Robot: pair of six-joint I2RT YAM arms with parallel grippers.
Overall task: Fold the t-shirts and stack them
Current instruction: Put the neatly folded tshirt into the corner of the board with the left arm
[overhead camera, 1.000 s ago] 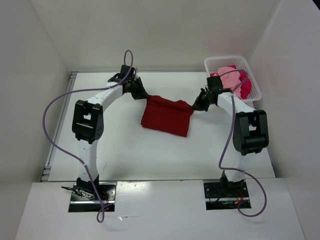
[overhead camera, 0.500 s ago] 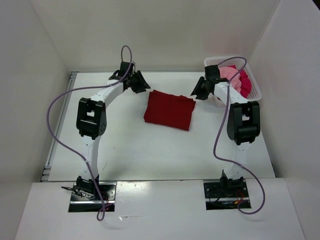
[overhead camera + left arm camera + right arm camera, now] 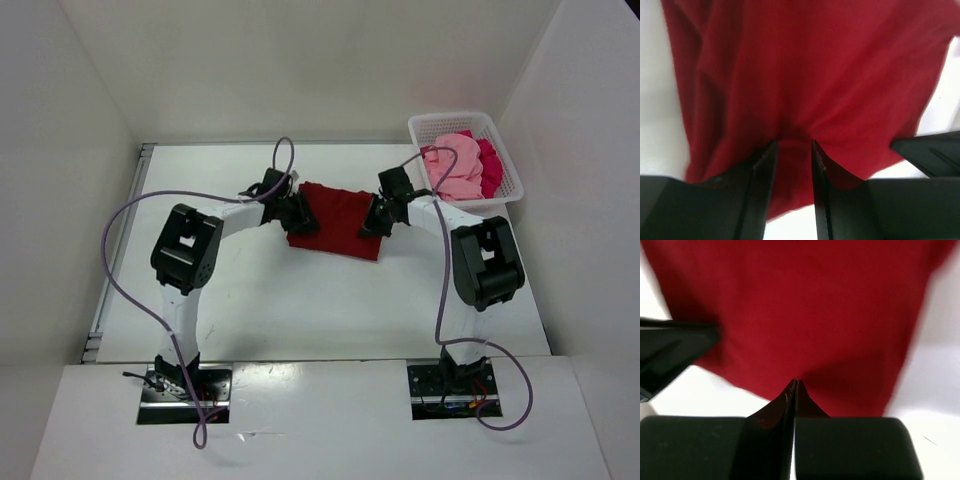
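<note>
**Return of both arms to the folded shirt.** The dark red t-shirt (image 3: 336, 212) lies as a compact folded rectangle on the table (image 3: 300, 300), toward its far side and between the two arms. A second ago both grippers were shut at its upper corners. Half a second ago they had let go and drawn back, leaving the cloth flat. Now the left gripper (image 3: 793, 146) sits low on the shirt's left edge, its fingers partly apart astride a small pucker of cloth; whether that pucker is actually pinched cannot be told. The right gripper (image 3: 794, 385) is down at the right edge with its fingers fully together, tips on the cloth and nothing visible between them. This suggests pressing or smoothing the fold, or setting up a further fold, rather than carrying. The pink t-shirt (image 3: 452, 170) and the crimson t-shirt (image 3: 490, 165) remain heaped in the basket (image 3: 450, 118), so two garments appear still unfolded.
</note>
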